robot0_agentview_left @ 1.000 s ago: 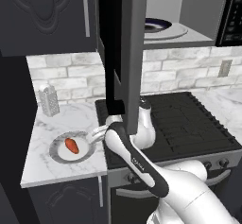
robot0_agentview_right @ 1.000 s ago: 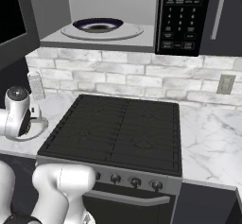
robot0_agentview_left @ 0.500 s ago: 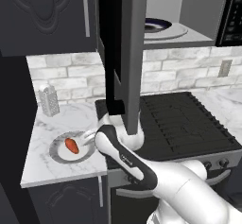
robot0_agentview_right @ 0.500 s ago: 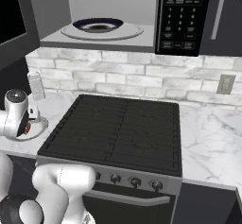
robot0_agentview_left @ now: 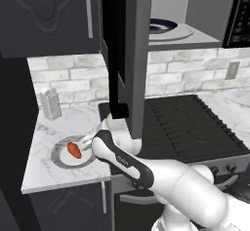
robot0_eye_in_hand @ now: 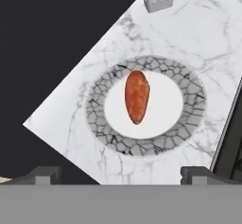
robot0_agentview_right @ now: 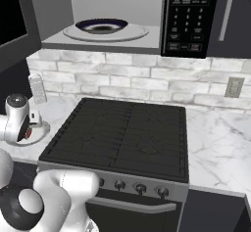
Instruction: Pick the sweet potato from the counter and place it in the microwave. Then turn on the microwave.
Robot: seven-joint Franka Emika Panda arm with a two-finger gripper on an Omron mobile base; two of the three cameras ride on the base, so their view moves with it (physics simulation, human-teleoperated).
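Observation:
The sweet potato, a small orange-red oval, lies in the white middle of a crackle-rimmed plate on the marble counter. My gripper hangs just right of it, open and holding nothing. In the hand view the sweet potato sits above and between my two wide-apart fingertips, with the gripper a short way from the plate. The microwave is mounted above, its door swung open. Inside it a dark bowl rests on the round plate.
A metal grater stands at the back of the counter by the brick wall. The black stovetop lies right of the plate. The open microwave door hangs low over my arm. The counter's left and front edges drop off close to the plate.
My hand has moved left and down toward the plate. The gripper has stayed open, and the sweet potato has not moved.

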